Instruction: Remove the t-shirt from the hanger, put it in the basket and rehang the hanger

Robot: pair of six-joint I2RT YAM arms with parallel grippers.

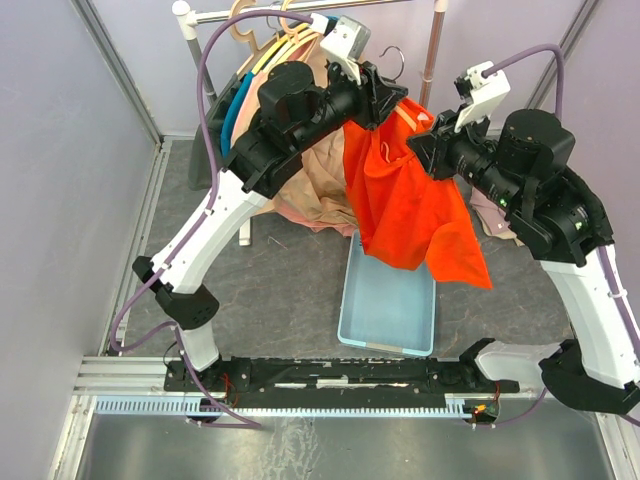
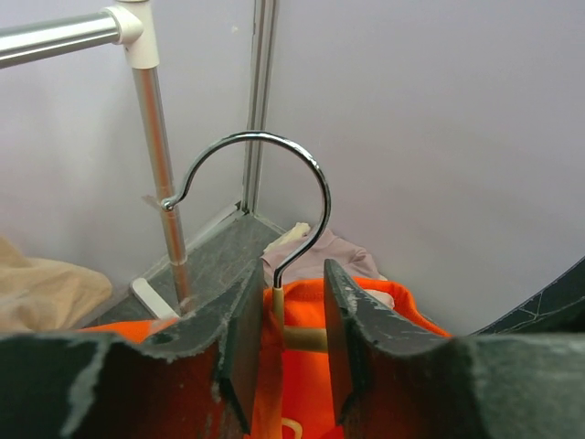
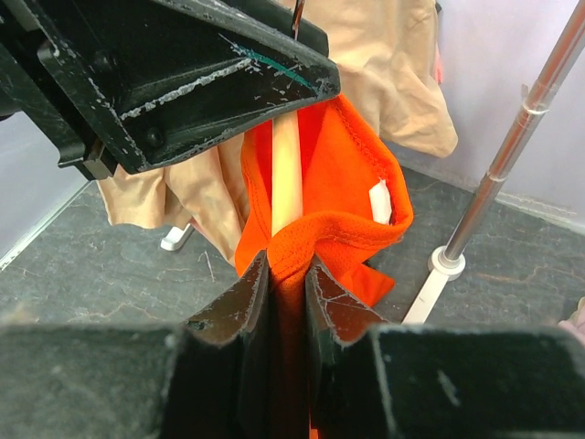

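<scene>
Left claw (image 2: pixel 292 282) first: its two fingers sit either side of the hanger (image 3: pixel 286 174) neck, right where the metal hook (image 2: pixel 259 136) meets the wood. There's a sliver of daylight on both sides, so it's loose around the neck rather than clamped on it. The hook curls up above the fingertips and isn't caught on anything, just bare wall behind it. The right claw (image 3: pixel 288 265) is clenched tight on the orange t-shirt (image 1: pixel 410 210), with a fold of fabric near the neck opening pinched flat between its pads. The pale wooden arm of the hanger runs up out of that fold toward the left claw. There's a little white tag (image 3: pixel 381 201) showing inside the collar just right of that. The shirt is still on the hanger, held up in the air between the two arms. Most of it droops down and to the right, over the far end of the light blue bin (image 1: pixel 390 300). That bin sits on the grey table (image 1: pixel 290 290) roughly mid-way across, with its near end close to the arm bases. Behind the shirt a beige garment (image 1: pixel 310 190) hangs from the clothes rack (image 2: pixel 160 155) along the table's far edge, and a few more hangers (image 1: pixel 265 45) are bunched at the rack's left end. A pinkish cloth (image 2: pixel 329 251) lies crumpled on the table toward the far right corner.
</scene>
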